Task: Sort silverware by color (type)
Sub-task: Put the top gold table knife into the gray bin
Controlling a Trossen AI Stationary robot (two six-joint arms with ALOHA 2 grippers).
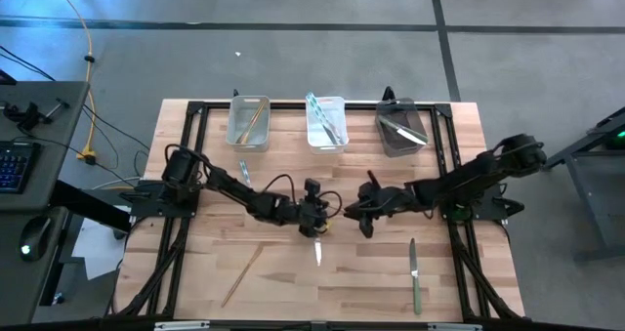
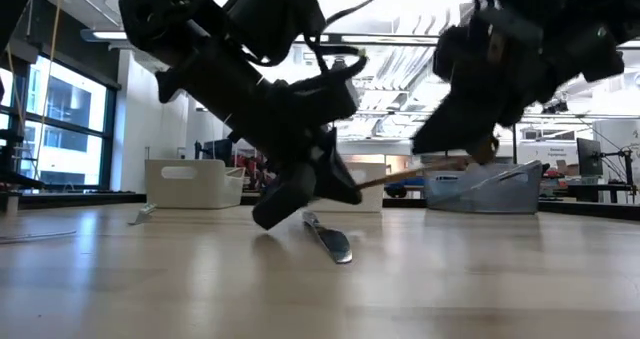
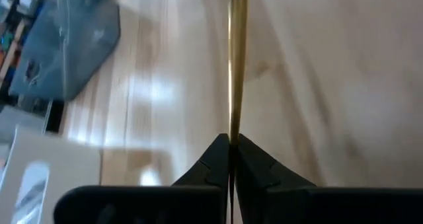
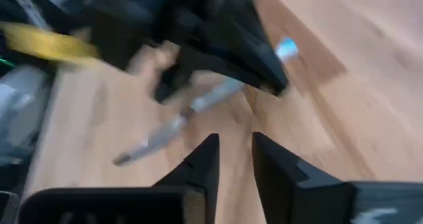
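My left gripper (image 1: 314,224) is at the table's middle, shut on a slim gold piece of silverware (image 3: 236,65) that reaches toward my right gripper (image 1: 363,217). That gripper is just to the right and open; the right wrist view shows nothing between its fingers (image 4: 234,151). A silver knife (image 1: 317,251) lies flat on the wood just below both grippers. A grey-green knife (image 1: 414,272) lies near the front right and another gold piece (image 1: 242,275) near the front left. My left gripper pinches the gold piece's near end (image 3: 232,135) between its two fingers. The fingers slant down from the table's left, and the piece runs straight on ahead of them. In the low view the gold piece (image 2: 410,174) hangs clear of the table, nearly level.
Three bins stand along the far edge: a left one (image 1: 249,123) with gold pieces, a middle one (image 1: 325,123) with teal-silver pieces, and a grey right one (image 1: 400,126) with silver pieces. Bare wood lies along the front edge between the loose pieces.
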